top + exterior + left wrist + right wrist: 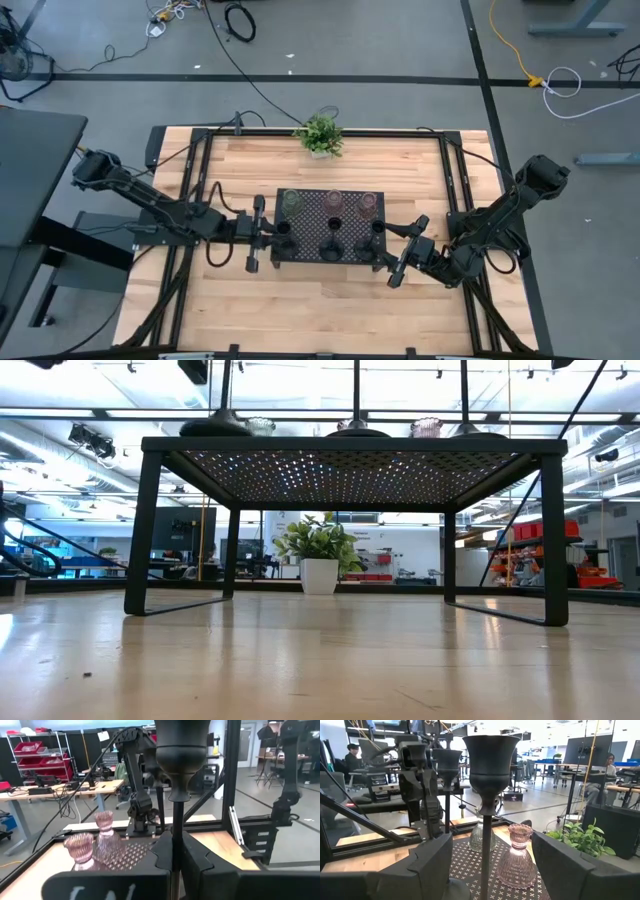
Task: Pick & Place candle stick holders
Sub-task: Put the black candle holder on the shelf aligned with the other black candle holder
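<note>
The perforated black tray (331, 226) stands raised on legs at the centre of the tabletop (330, 310) and carries all six candle stick holders in two rows.

Near row, toward the front edge of the tabletop: three black holders. The left gripper (262, 232) is at the tray's left end, its jaws clamped on the thin stem of the left tall black holder (177, 780); the wrist view shows the stem running up between the closed fingers. The grip is high on the stem, probably to keep the top-heavy cup upright. Another tall black holder (330, 247) sits mid-row, untouched. The right gripper (392, 258) is at the tray's right end, its jaws apart and bracketing the right tall black holder (489, 775) without touching the stem; this reads as alignment ahead of a grasp.

Far row, toward the back edge: the greenish glass holder (292, 201) at left, then two pinkish glass holders (335, 201), all standing free.

Beyond the tray, a potted plant (319, 135) stands at the back edge of the tabletop.
</note>
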### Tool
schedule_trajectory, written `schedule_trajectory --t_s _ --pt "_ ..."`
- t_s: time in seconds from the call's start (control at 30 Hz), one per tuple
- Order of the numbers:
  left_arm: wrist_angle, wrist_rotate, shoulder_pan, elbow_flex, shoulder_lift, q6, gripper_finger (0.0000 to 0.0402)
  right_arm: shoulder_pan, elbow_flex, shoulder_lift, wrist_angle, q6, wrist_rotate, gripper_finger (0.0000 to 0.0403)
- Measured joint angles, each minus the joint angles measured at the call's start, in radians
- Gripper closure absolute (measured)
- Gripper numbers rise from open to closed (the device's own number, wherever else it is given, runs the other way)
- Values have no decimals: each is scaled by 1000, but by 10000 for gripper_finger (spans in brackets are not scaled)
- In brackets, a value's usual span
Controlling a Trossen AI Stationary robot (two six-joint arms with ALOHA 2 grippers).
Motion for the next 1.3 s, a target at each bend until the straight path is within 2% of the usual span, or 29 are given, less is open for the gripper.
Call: schedule_trajectory --t_s 0.17,0.5,0.73,0.97,1.3 --pt "76 40 29 -33 0 6 388 0 0 0 0 0 0 130" --pt "85 107 65 -47 1 0 387 0 0 0 -1 0 0 130" --pt "84 118 65 -47 2 -18 388 0 0 0 -2 0 0 130" --pt "77 134 65 -47 2 -37 369 0 0 0 -2 0 0 130" --pt "77 130 65 -47 2 -18 377 0 0 0 -3 0 0 130"
